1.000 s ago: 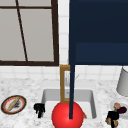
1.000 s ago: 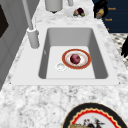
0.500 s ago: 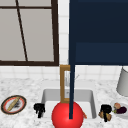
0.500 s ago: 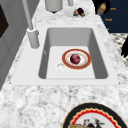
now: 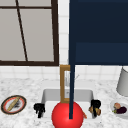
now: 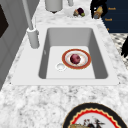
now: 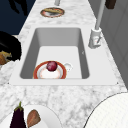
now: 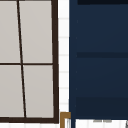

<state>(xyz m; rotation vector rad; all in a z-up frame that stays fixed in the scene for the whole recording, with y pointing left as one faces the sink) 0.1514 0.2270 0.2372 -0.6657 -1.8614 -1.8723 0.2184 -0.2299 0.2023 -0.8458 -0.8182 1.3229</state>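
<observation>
A brownish food item is clasped in the right hand above the sink's edge (left hand curled, holding nothing); a red-rimmed plate with one fruit lies in the sink.

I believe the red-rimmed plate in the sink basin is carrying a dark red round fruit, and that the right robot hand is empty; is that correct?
Not quite: the right robot hand is not empty. The front view shows its fingers curled round a small brownish-orange item, seen again in the left side view. The rest stands: the red-rimmed plate lies in the sink basin with a dark red round fruit on it.
</observation>
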